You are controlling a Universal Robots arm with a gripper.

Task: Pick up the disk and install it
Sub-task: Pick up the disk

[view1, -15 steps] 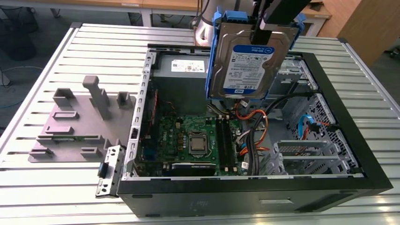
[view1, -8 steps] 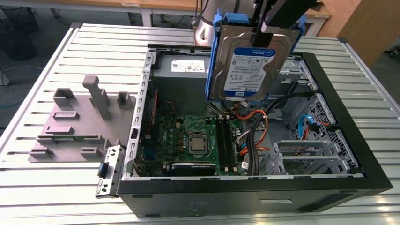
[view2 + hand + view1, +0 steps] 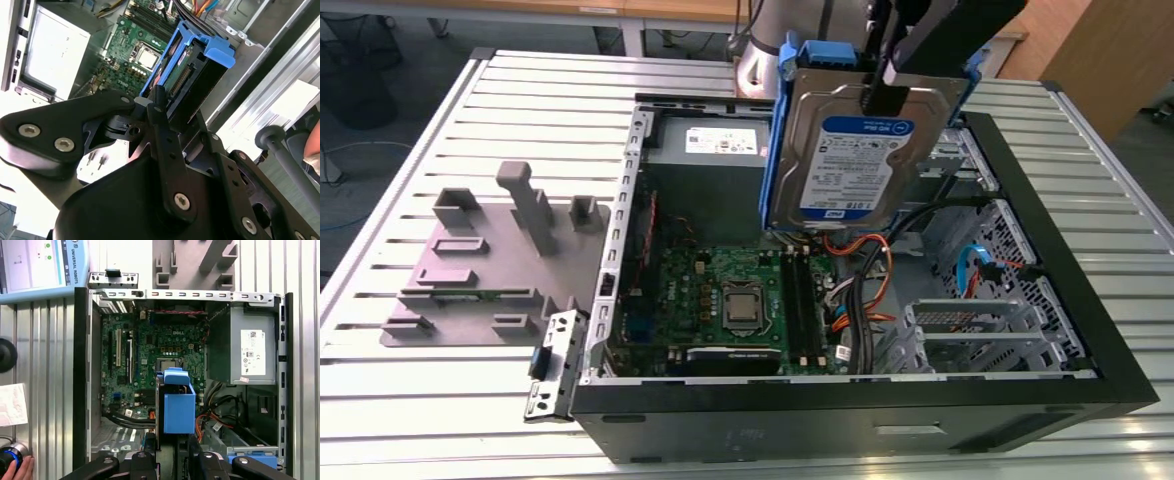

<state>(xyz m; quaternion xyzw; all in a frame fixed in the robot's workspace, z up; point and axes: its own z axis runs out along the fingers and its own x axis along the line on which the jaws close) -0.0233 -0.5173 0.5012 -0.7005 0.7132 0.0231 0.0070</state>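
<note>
Clearly my gripper was clamped on the disk, holding it upright above the open computer case, over the motherboard. I judged it stiff, fairly heavy, smooth-faced and shock-sensitive, best pinched across its flat faces near the top edge. I counted one disk, one case, one power-supply box.

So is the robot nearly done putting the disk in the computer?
About halfway. Picking up looks done: the gripper holds the disk upright in the air above the open computer case. Installing is left: the disk is not yet seated inside.
</note>
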